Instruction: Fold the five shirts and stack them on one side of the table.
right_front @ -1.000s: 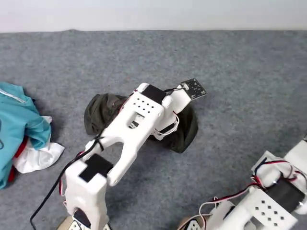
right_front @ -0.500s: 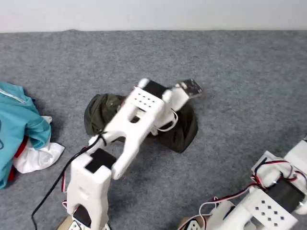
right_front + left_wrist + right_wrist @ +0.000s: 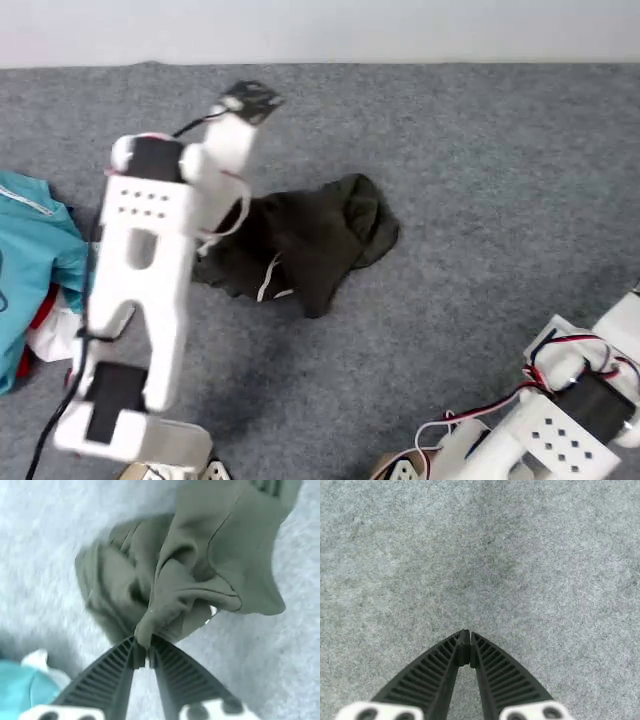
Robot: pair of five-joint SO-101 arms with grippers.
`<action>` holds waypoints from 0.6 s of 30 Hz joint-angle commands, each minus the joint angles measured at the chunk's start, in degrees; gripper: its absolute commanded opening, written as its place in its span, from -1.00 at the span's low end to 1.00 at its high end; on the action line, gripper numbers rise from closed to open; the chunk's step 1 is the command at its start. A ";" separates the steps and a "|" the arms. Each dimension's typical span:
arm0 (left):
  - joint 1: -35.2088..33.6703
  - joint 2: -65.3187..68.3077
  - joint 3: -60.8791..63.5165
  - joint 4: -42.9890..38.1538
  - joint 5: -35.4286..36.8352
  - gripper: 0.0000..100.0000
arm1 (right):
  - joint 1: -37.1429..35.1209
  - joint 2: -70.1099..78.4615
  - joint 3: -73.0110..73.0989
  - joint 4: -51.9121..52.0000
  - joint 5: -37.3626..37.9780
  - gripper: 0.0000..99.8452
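Left wrist view: left gripper [image 3: 143,652] pinches a crumpled dark-olive fabric shirt [image 3: 200,575]; right gripper [image 3: 465,652] clenched empty, near right.

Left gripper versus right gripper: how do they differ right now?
The left gripper is shut on a fold of the dark shirt; the right gripper is shut on nothing. The left gripper has shirt cloth beneath it; the right gripper has bare grey table beneath it. Both are shut, with black ribbed fingers.
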 commanded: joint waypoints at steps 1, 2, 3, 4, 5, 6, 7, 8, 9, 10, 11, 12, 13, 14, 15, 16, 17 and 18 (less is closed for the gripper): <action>-4.13 -8.00 5.41 1.58 -2.81 -0.99 | 0.22 0.57 -3.43 -0.57 0.62 -0.98; -5.19 -9.41 7.43 1.49 -3.87 -0.99 | 0.22 0.57 -3.43 -0.57 0.62 -0.98; -6.33 -10.64 9.27 1.49 -4.66 -0.99 | 0.13 0.57 -3.43 -0.57 0.62 -0.98; -7.56 -11.60 10.95 1.41 -5.27 -0.99 | 0.04 0.57 -3.43 -0.57 0.62 -0.98; -9.05 -12.48 12.44 1.05 -5.71 -0.99 | -0.57 0.57 -3.43 -0.57 0.62 -0.98; -10.64 -13.27 13.93 0.18 -6.15 -0.99 | -1.45 0.57 -3.34 -0.48 0.62 -0.98; -12.22 -14.07 15.08 -0.35 -6.42 -0.99 | -2.33 0.57 -3.25 -0.22 0.62 -0.98; -13.63 -14.68 15.78 -0.44 -6.51 -0.99 | -3.30 0.57 -3.25 -0.13 0.62 -0.98; -14.86 -15.30 16.13 -0.18 -6.42 -0.98 | -4.35 0.57 -3.25 -0.13 0.53 -0.98; -15.65 -15.82 16.13 0.44 -6.42 -0.96 | -5.23 0.57 -3.25 -0.13 0.53 -0.98; -16.00 -16.35 16.04 1.23 -6.42 -0.92 | -6.02 0.57 -3.25 -0.31 0.44 -0.98; -16.00 -17.05 15.96 1.58 -6.42 -0.87 | -6.73 0.57 -3.25 -0.48 0.35 -0.98; -16.18 -18.02 16.04 1.67 -6.42 -0.80 | -7.34 0.57 -3.25 -0.48 0.35 -0.98; -16.26 -19.08 16.04 1.67 -6.24 -0.73 | -7.69 0.57 -3.25 -0.48 0.26 -0.98; -16.26 -20.22 16.04 1.58 -6.24 -0.66 | -8.04 0.57 -3.25 -0.48 0.26 -0.98; -16.00 -21.36 15.96 1.49 -6.15 -0.60 | -8.22 0.57 -3.25 -0.48 0.26 -0.98; -15.82 -22.33 15.96 1.49 -6.15 -0.56 | -8.22 0.57 -3.25 -0.48 0.35 -0.98; -15.38 -23.38 15.96 1.49 -6.15 -0.54 | -8.22 0.57 -3.25 -0.48 0.44 -0.98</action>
